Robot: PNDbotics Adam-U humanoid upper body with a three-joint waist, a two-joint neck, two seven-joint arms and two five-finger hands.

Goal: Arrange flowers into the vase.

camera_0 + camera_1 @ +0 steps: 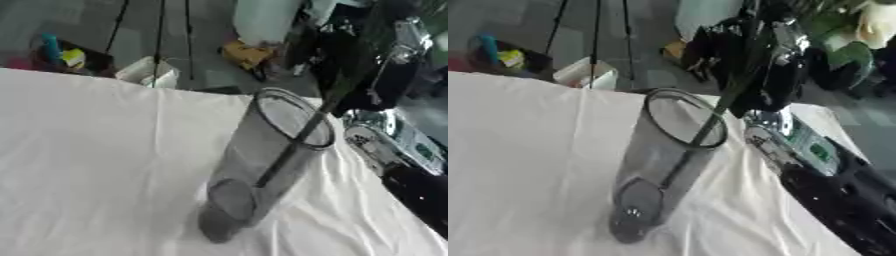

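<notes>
Seen only in the right eye view, at 1 o'clock: a pale cream bloom [877, 22] with green leaves [846, 55] beside it, blurred, at the top of the stem. Cut off in the left eye view, where only dark shapes fill that corner.

Standing near the centre of the counter [96, 165], leaning toward 1 o'clock in the picture: a tall vase [262, 165] of clear smoky glass, cylinder shape, round open rim, thick round base. Inside it, one thin dark stem [697, 137], straight, resting against the rim at the 2 o'clock side and running down to the base at 7 o'clock. Above the rim, going up toward 1 o'clock into the right hand [776, 65].

Black and glossy with silver parts, that right hand, shown at 1 o'clock just above the vase mouth. Around the stem, but too blurred to tell if the fingers are clenched or released. Below it, toward 4 o'clock, the right forearm [842, 195], black, with a silver and green part near the wrist.

Covering the counter, a white cloth, soft, with shallow wrinkles near the vase base and toward 5 o'clock. Wide bare cloth at 9 o'clock and 7 o'clock of the vase; far edge of the counter at 11 to 12 o'clock, with grey floor [201, 30] behind.
</notes>
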